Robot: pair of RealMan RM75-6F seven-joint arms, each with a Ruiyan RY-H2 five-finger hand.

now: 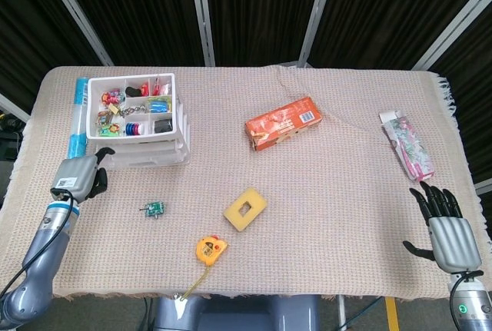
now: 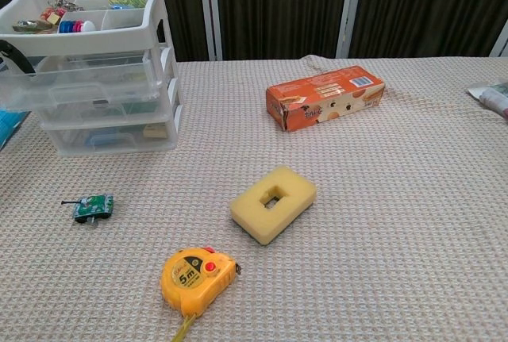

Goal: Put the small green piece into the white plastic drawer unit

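The small green piece [image 1: 155, 209] [image 2: 93, 206] lies on the woven cloth in front of the white plastic drawer unit [image 1: 132, 138] [image 2: 87, 40]. The unit's top drawer looks partly open, and its top tray holds several small coloured items. My left hand [image 1: 77, 175] hovers at the unit's front left corner, left of the green piece and apart from it. It holds nothing; one dark finger reaches toward the unit and shows as a curved tip at the chest view's left edge. My right hand [image 1: 445, 233] hovers at the table's near right corner with fingers spread and empty.
An orange box [image 1: 283, 123] [image 2: 324, 97] lies mid-table. A yellow sponge [image 1: 245, 209] [image 2: 273, 203] and a yellow tape measure [image 1: 209, 249] [image 2: 198, 277] sit right of the green piece. A blue tube [image 1: 77, 120] lies left of the unit, a printed packet [image 1: 407, 145] far right.
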